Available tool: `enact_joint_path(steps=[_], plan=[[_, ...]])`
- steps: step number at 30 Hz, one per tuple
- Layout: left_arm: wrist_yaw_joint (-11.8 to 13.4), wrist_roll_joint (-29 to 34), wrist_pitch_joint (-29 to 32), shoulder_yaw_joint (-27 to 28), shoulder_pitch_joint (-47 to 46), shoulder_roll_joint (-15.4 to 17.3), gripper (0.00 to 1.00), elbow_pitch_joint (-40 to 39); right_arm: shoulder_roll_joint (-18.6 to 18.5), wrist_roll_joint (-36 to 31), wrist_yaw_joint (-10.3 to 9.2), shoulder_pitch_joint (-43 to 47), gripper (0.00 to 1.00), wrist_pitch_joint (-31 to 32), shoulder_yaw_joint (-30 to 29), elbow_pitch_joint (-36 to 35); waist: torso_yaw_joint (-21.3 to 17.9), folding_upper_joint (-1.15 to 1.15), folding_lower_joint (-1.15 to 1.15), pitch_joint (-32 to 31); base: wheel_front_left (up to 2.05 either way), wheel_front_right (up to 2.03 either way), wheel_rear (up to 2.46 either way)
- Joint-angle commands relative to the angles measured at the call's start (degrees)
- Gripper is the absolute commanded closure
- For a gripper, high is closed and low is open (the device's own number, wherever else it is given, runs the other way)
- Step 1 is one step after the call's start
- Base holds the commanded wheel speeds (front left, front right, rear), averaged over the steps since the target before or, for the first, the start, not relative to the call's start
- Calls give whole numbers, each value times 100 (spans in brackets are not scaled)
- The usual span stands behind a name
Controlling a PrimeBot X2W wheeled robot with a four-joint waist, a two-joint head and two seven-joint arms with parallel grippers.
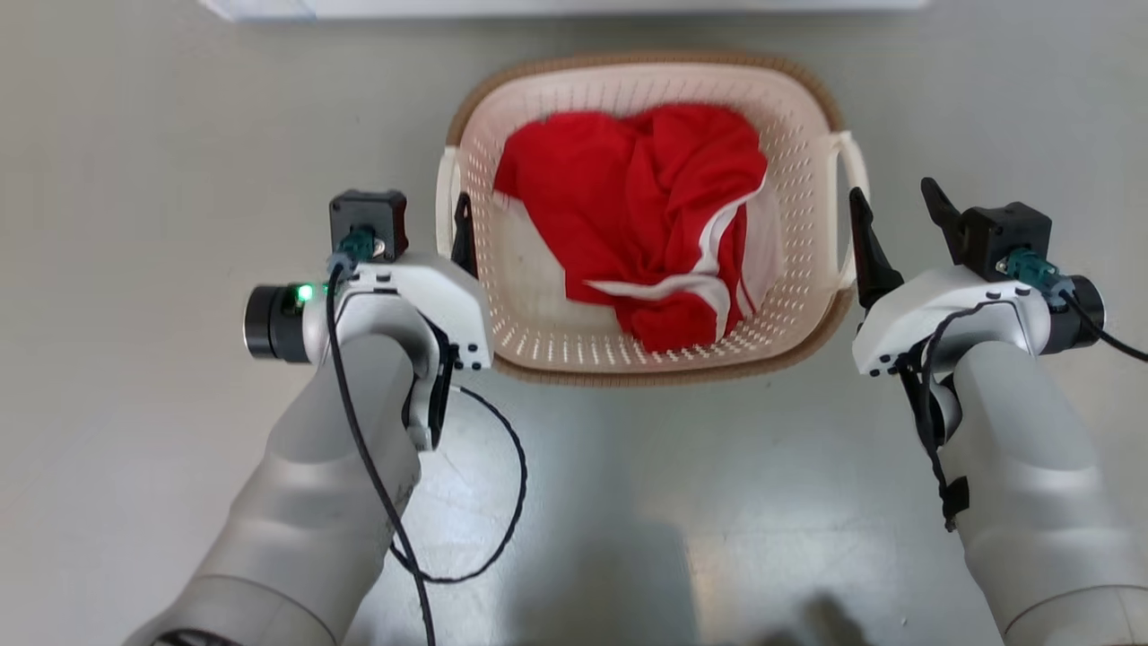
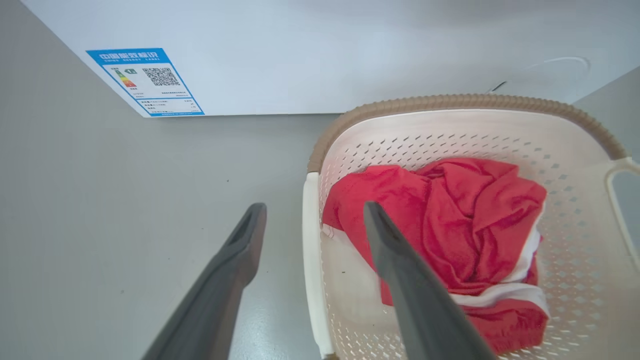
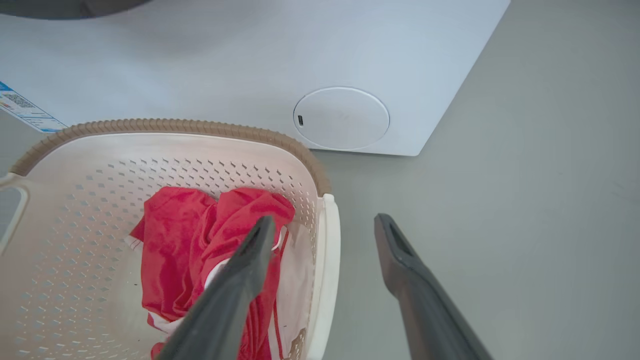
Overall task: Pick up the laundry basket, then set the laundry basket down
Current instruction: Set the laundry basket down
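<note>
Laundry basket (image 1: 794,179) rests on the floor (image 1: 134,179); left gripper (image 2: 312,210) and right gripper (image 3: 324,221) gape wide, straddling its handles, holding nothing.

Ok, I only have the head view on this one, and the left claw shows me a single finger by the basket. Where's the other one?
Observer: The left wrist view shows the left claw open: one finger over the floor, the other over the inside of the laundry basket, its white side handle between them.
Operator: Same on the right?
Observer: Yes, the right claw is open too, its inner finger above the red garment, the other handle in the gap.
Operator: And the white strip at the top edge?
Observer: A white appliance; it carries a blue label with a QR code.
</note>
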Motion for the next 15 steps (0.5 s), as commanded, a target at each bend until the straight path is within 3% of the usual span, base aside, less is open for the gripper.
enact_joint_path(steps=[1,15], plan=[[-43,30,-35,209,250,106,0,-193,87,63,26,261,0,-80,165,-203,-30,0,0,-405,0,0,0],[-382,671,-35,1345,1505,172,0,-1287,87,193,26,1026,0,-80,469,-1194,-136,0,0,-2092,0,0,0]])
